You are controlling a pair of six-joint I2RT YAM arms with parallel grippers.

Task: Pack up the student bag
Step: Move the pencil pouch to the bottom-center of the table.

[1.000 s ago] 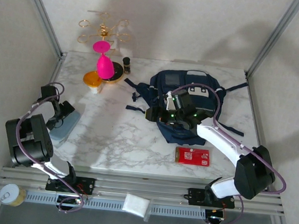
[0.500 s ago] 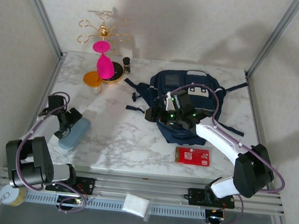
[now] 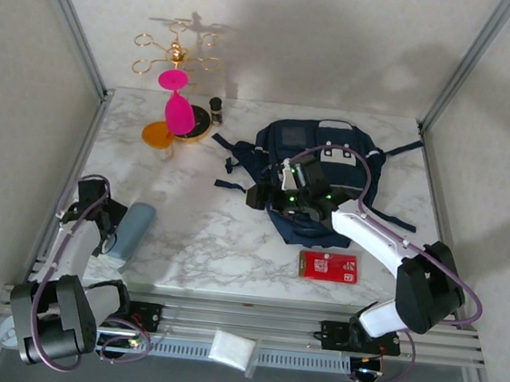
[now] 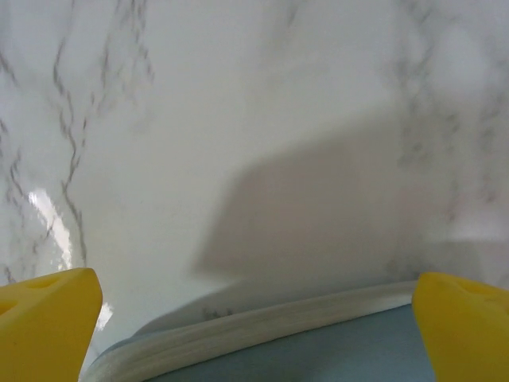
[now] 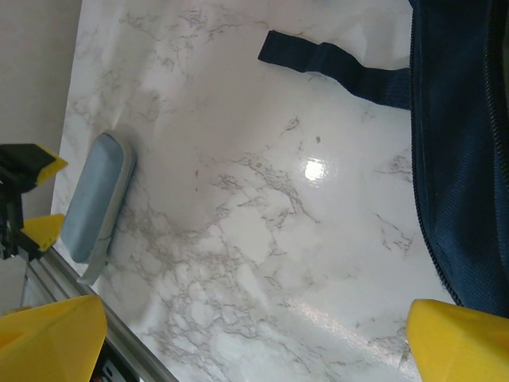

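1. The marble table (image 3: 196, 230) has a wide bare stretch across the centre of the top view, good room for a carry. The near edge runs just below the things at lower left and lower right.
2. The student bag (image 3: 283, 139) lies right of centre toward the top, its dark straps trailing out to both sides.
3. The right gripper (image 5: 254, 342) hovers at the bag's lower-left side, fingers spread and empty. Packing looks under way, between items.
4. The left gripper (image 4: 254, 318) sits at lower left, fingers wide and released, at the long left side of the blue case (image 3: 132, 230).
5. That case lies close to the table's left edge. The next move likely needs a grasp across its narrow width, then a carry over the bare middle, clear of the straps.
6. A red packet (image 3: 328, 266) waits just below the bag, near the front edge.
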